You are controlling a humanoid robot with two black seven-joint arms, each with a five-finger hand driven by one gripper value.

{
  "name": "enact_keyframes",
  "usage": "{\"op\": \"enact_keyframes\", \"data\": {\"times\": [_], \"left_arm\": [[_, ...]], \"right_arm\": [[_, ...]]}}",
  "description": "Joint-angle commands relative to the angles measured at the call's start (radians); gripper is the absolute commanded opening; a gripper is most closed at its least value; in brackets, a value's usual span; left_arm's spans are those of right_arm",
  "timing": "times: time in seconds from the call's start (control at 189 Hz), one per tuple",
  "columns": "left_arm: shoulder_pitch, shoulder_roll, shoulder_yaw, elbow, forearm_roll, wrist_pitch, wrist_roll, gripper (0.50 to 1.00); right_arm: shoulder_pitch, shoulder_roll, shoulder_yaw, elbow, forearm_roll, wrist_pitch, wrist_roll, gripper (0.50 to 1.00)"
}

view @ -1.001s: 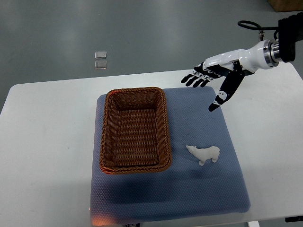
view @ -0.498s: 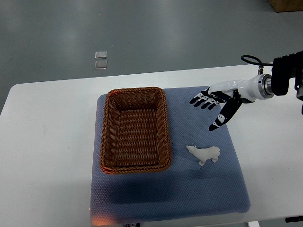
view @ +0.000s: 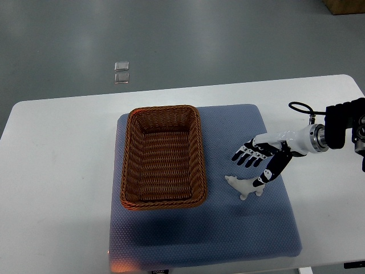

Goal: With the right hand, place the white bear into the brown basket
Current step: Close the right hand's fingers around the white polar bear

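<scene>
A small white bear (view: 244,186) stands on the blue mat (view: 239,228), to the right of the brown wicker basket (view: 163,155). The basket is empty. My right hand (view: 255,162) comes in from the right edge and hovers just above the bear. Its fingers (view: 245,156) are spread and point left, and its thumb (view: 266,176) reaches down over the bear's back end. It holds nothing. The left arm is not in view.
The mat lies on a white table (view: 57,171). Two small clear squares (view: 121,72) lie on the grey floor beyond the table's far edge. A black cable (view: 299,106) loops at the right wrist.
My right hand has come down and toward the near side, from above the mat's far right corner to just over the bear. The bear and basket have not moved.
</scene>
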Motion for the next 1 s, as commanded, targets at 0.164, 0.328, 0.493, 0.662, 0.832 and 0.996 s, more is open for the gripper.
{"op": "enact_keyframes", "data": {"times": [0.164, 0.328, 0.493, 0.662, 0.832, 0.996], "left_arm": [[0.001, 0.000, 0.000, 0.000, 0.000, 0.000, 0.001, 1.000], [-0.001, 0.000, 0.002, -0.001, 0.000, 0.000, 0.001, 1.000], [0.001, 0.000, 0.002, -0.001, 0.000, 0.002, 0.001, 1.000], [0.001, 0.000, 0.002, -0.001, 0.000, 0.003, -0.001, 1.000], [0.001, 0.000, 0.002, -0.001, 0.000, 0.003, 0.001, 1.000], [0.001, 0.000, 0.002, -0.001, 0.000, 0.003, 0.001, 1.000]], "right_arm": [[-0.077, 0.008, 0.004, -0.001, -0.094, -0.031, 0.017, 0.823], [-0.086, 0.008, 0.004, -0.001, -0.109, -0.058, 0.019, 0.823], [-0.092, 0.009, 0.005, -0.001, -0.117, -0.068, 0.034, 0.793], [-0.097, 0.014, 0.005, -0.001, -0.117, -0.085, 0.049, 0.756], [-0.105, 0.020, 0.005, -0.001, -0.117, -0.086, 0.051, 0.740], [-0.117, 0.026, 0.017, -0.004, -0.117, -0.101, 0.052, 0.740]]}}
